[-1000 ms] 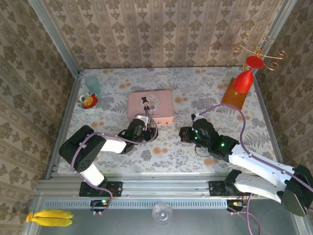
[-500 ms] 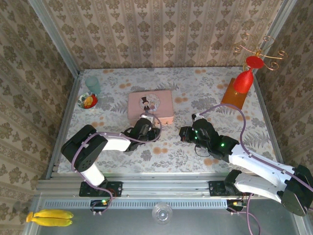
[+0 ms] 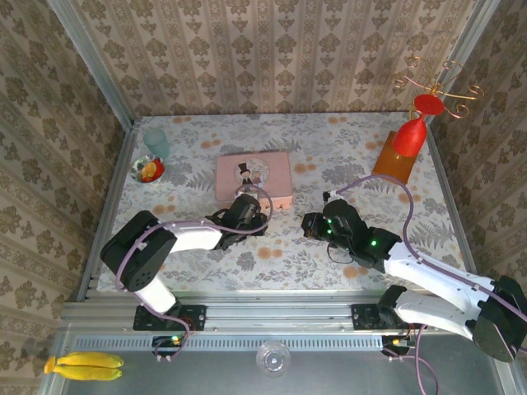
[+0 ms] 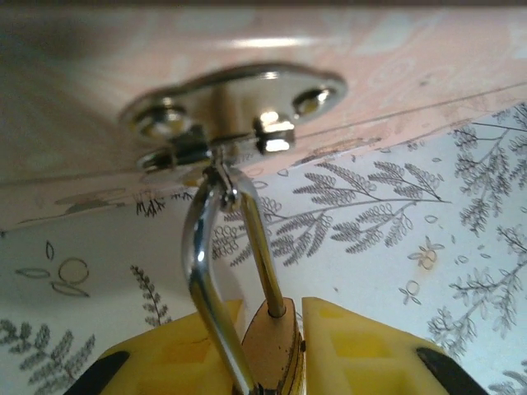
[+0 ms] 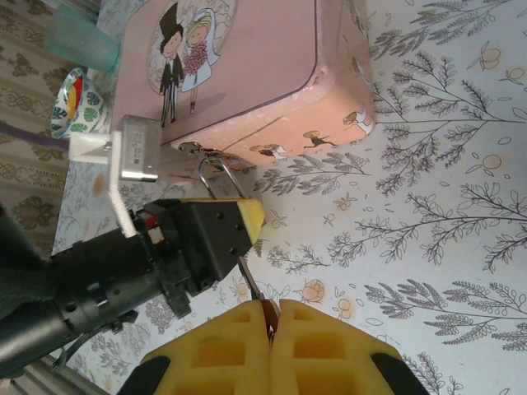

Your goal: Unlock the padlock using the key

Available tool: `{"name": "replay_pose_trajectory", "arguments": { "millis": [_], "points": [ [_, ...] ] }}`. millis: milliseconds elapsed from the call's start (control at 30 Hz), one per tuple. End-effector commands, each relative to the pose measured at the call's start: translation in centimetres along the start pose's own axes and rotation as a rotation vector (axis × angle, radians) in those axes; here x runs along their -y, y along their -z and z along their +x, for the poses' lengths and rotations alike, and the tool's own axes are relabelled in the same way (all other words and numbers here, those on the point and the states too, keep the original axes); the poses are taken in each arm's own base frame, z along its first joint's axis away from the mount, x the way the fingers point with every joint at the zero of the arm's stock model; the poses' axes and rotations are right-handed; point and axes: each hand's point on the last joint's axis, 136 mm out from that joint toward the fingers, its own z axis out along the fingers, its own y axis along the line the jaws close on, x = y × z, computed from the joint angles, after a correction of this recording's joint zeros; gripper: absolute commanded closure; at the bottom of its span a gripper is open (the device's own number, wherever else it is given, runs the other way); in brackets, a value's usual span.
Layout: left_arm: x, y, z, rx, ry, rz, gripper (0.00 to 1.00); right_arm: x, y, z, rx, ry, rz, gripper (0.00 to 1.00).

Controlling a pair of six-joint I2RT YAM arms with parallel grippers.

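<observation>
The brass padlock (image 4: 270, 333) hangs by its shackle (image 4: 202, 247) from the metal hasp (image 4: 239, 103) on the front wall of the pink picture tin (image 5: 247, 74), around the middle of the counter (image 5: 428, 206). The left gripper (image 4: 272, 366) is clamped on the padlock's body, a yellow pad on either side. Just beside it, the right gripper (image 5: 272, 329) is closed on the thin dark key (image 5: 254, 284), whose blade points at the left gripper.
</observation>
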Motion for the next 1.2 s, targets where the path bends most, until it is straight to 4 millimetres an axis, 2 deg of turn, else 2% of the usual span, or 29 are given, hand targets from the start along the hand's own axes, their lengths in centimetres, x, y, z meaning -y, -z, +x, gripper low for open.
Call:
{"name": "replay_pose_trajectory", "arguments": {
  "millis": [0,267,733,1000,1167],
  "points": [
    [1.0,1.4,-0.3,-0.013,0.05,0.011,0.79,0.0,-0.3,-0.4,0.024,-0.021,0.013,1.0],
    [3.0,1.8,-1.0,-0.018,0.124,0.109,0.82,0.4,-0.9,0.2,0.016,-0.071,0.002,1.0],
    [3.7,2.0,-2.3,0.014,0.208,0.191,0.86,0.8,-1.8,1.7,-0.018,-0.132,-0.023,1.0],
    [4.8,3.4,-3.6,0.085,0.342,0.351,0.9,1.6,-2.9,3.0,-0.051,-0.209,-0.014,1.0],
    [6.4,4.2,-3.8,0.053,0.379,0.461,0.9,1.1,-3.6,3.7,-0.071,-0.241,-0.059,1.0]
  ]
}}
